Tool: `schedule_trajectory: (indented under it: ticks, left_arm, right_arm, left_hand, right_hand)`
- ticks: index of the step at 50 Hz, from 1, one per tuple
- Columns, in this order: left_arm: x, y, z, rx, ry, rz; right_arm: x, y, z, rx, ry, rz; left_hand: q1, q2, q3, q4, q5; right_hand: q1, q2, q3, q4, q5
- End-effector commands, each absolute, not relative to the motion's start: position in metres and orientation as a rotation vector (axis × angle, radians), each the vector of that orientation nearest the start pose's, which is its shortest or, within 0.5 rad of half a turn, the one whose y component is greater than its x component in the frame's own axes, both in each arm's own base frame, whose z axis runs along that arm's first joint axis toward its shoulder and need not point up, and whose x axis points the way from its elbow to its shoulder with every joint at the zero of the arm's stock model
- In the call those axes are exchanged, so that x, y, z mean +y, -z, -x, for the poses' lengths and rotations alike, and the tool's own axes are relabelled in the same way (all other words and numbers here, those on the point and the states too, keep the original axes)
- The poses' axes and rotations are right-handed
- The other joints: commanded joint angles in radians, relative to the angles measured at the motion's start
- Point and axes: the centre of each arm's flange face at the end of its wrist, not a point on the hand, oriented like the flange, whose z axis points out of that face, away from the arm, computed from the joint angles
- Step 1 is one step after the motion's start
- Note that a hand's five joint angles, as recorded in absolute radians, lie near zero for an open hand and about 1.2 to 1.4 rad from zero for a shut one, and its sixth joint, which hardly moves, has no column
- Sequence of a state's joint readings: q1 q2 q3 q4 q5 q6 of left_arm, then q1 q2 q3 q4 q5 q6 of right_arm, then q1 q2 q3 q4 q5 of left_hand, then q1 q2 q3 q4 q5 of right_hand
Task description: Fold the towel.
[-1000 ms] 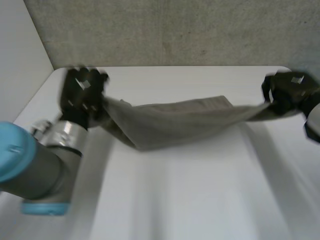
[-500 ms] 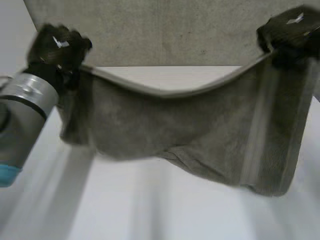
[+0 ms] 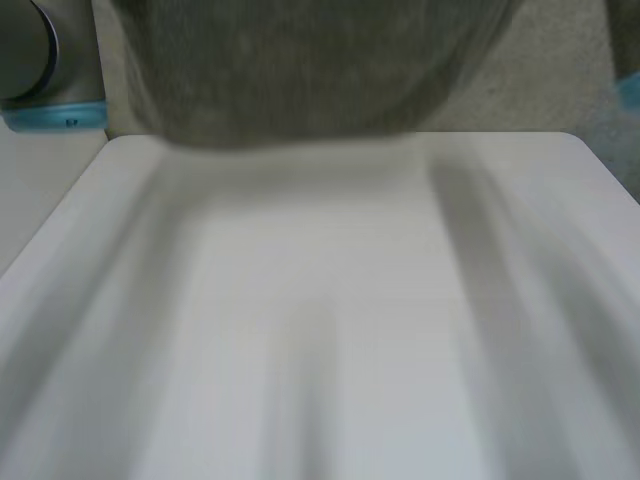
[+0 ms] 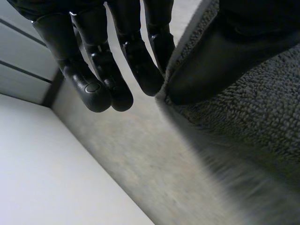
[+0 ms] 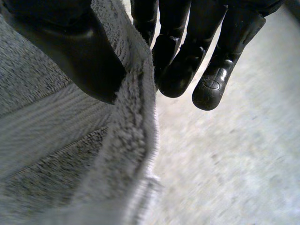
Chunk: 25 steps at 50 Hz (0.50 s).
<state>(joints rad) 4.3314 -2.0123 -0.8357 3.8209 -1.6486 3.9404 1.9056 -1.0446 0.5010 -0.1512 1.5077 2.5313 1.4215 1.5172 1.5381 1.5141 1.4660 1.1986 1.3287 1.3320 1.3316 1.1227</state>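
Note:
The grey-brown towel (image 3: 300,70) hangs in the air above the far side of the white table (image 3: 320,330), its lower edge clear of the surface. In the left wrist view my left hand (image 4: 93,70) pinches the towel's (image 4: 253,108) hemmed edge between its thumb and fingers. My right hand (image 5: 187,56) in its own wrist view holds the towel (image 5: 56,140) the same way, thumb pressed on the terry cloth, edge caught against the fingers. The towel's upper part is out of sight in the head view.
My left arm (image 3: 40,60) with its light-blue cap is raised at the far left corner, and a bit of my right arm (image 3: 628,95) shows at the far right. A grey wall stands behind the table.
Both hands have gone up with the towel. It was already spread between them, and now hangs much higher, with the hands above the head view.

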Motion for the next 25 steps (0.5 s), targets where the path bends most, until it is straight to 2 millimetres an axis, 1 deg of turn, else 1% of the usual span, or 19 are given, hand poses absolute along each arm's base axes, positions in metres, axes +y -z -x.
schedule_trajectory:
  ticks: [1,3,4,5,6,8,9,11,12,13,14,16,17,19,20,22,23,24,25]
  left_arm:
    - [-0.359,-0.421,0.274,0.895,2.601,-0.45]
    - [-0.358,-0.383,0.273,1.04,2.59,-0.543]
    - [-0.358,-0.383,0.273,1.041,2.59,-0.544]
    - [-0.358,-0.362,0.27,1.114,2.569,-0.595]
    - [-0.358,-0.362,0.27,1.115,2.569,-0.596]
    - [-0.355,-0.312,0.26,1.277,2.484,-0.705]
    - [-0.355,-0.312,0.26,1.278,2.484,-0.705]
    - [-0.344,-0.268,0.256,1.392,2.417,-0.804]
    - [-0.344,-0.267,0.256,1.393,2.417,-0.805]
    - [-0.337,-0.248,0.254,1.432,2.394,-0.839]
    - [-0.336,-0.248,0.254,1.432,2.394,-0.84]
    - [-0.321,-0.213,0.251,1.485,2.358,-0.902]
    - [-0.321,-0.213,0.251,1.486,2.358,-0.903]
    - [-0.308,-0.189,0.249,1.5,2.345,-0.936]
    - [-0.308,-0.189,0.249,1.5,2.345,-0.936]
    - [-0.302,-0.18,0.247,1.505,2.334,-0.95]
    - [-0.297,-0.17,0.244,1.524,2.314,-0.961]
    - [-0.29,-0.162,0.242,1.551,2.29,-0.978]
    - [-0.29,-0.161,0.242,1.551,2.289,-0.978]
  right_arm:
    - [-0.348,-0.44,-0.273,1.368,2.862,0.908]
    - [-0.348,-0.398,-0.276,1.551,2.662,1.047]
    - [-0.348,-0.398,-0.276,1.552,2.661,1.047]
    - [-0.347,-0.378,-0.276,1.628,2.575,1.096]
    - [-0.347,-0.378,-0.276,1.629,2.574,1.096]
    - [-0.343,-0.342,-0.277,1.734,2.436,1.167]
    - [-0.343,-0.342,-0.277,1.735,2.436,1.168]
    - [-0.338,-0.302,-0.275,1.854,2.287,1.239]
    - [-0.338,-0.301,-0.275,1.855,2.286,1.239]
    - [-0.335,-0.282,-0.274,1.907,2.215,1.272]
    - [-0.335,-0.282,-0.274,1.907,2.214,1.272]
    - [-0.326,-0.245,-0.27,2.011,2.07,1.331]
    - [-0.326,-0.245,-0.27,2.012,2.069,1.332]
    - [-0.317,-0.203,-0.266,2.117,1.908,1.395]
    - [-0.317,-0.202,-0.266,2.117,1.907,1.396]
    - [-0.307,-0.175,-0.261,2.183,1.791,1.426]
    - [-0.307,-0.174,-0.261,2.184,1.79,1.426]
    - [-0.302,-0.165,-0.257,2.214,1.744,1.43]
    - [-0.302,-0.164,-0.257,2.214,1.744,1.43]
  left_hand:
    - [-0.025,-0.121,-0.142,-0.118,-0.244]
    - [-0.025,-0.121,-0.142,-0.118,-0.244]
    - [-0.025,-0.121,-0.142,-0.118,-0.244]
    - [-0.025,-0.121,-0.142,-0.118,-0.244]
    - [-0.025,-0.121,-0.142,-0.118,-0.244]
    - [-0.025,-0.121,-0.142,-0.118,-0.244]
    - [-0.025,-0.121,-0.142,-0.118,-0.244]
    - [-0.025,-0.121,-0.142,-0.118,-0.244]
    - [-0.025,-0.121,-0.142,-0.118,-0.244]
    - [-0.025,-0.121,-0.142,-0.118,-0.244]
    - [-0.025,-0.121,-0.142,-0.118,-0.244]
    - [-0.025,-0.121,-0.142,-0.118,-0.244]
    - [-0.025,-0.121,-0.142,-0.118,-0.244]
    - [-0.025,-0.121,-0.142,-0.118,-0.244]
    - [-0.025,-0.121,-0.142,-0.118,-0.244]
    - [-0.025,-0.121,-0.142,-0.118,-0.244]
    - [-0.025,-0.121,-0.142,-0.118,-0.244]
    - [-0.025,-0.121,-0.142,-0.118,-0.244]
    - [-0.025,-0.121,-0.142,-0.118,-0.244]
  right_hand:
    - [0.198,0.068,0.064,0.065,0.099]
    - [0.198,0.068,0.064,0.065,0.099]
    - [0.198,0.068,0.064,0.065,0.099]
    - [0.198,0.068,0.064,0.065,0.099]
    - [0.198,0.068,0.064,0.065,0.099]
    - [0.198,0.068,0.064,0.065,0.099]
    - [0.198,0.068,0.064,0.065,0.099]
    - [0.198,0.068,0.064,0.065,0.099]
    - [0.198,0.068,0.064,0.065,0.099]
    - [0.198,0.068,0.064,0.065,0.099]
    - [0.198,0.068,0.064,0.065,0.099]
    - [0.198,0.068,0.064,0.065,0.099]
    - [0.198,0.068,0.064,0.065,0.099]
    - [0.198,0.068,0.064,0.065,0.099]
    - [0.198,0.068,0.064,0.065,0.099]
    - [0.198,0.068,0.064,0.065,0.099]
    - [0.198,0.068,0.064,0.065,0.099]
    - [0.198,0.068,0.064,0.065,0.099]
    - [0.198,0.068,0.064,0.065,0.099]
